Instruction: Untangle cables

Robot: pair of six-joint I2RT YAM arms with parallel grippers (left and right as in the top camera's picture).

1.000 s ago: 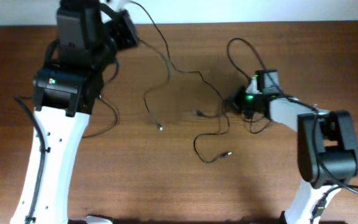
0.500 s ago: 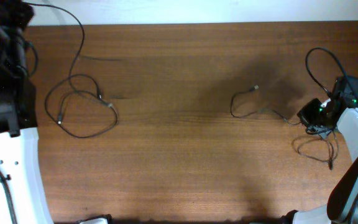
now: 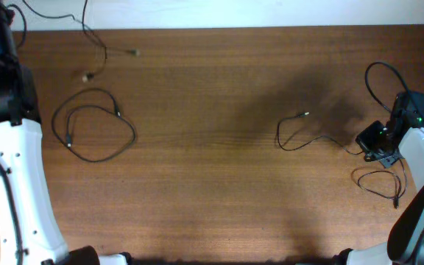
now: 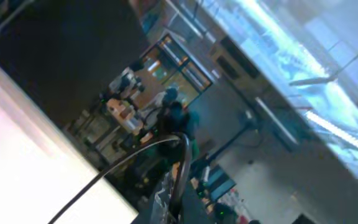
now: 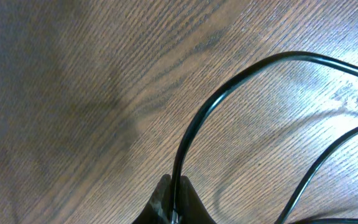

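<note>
Black cables (image 3: pixel 117 112) (apart), wooden table (image 3: pixel 212 184)

Spread over a brown wood-grain table (image 3: pixel 212 213): three thin black cords. Near the table's left edge, beside a white-and-black robot arm (image 3: pixel 13 184), a loosely double-looped cord (image 3: pixel 116 112), lying free. At the table's far left corner, a second cord (image 3: pixel 106 50), rising out of frame, plug ends blurred. Near the table's right edge, a third cord (image 3: pixel 278 136), running into the right arm's black gripper (image 3: pixel 363 141), slack loops either side.
</note>
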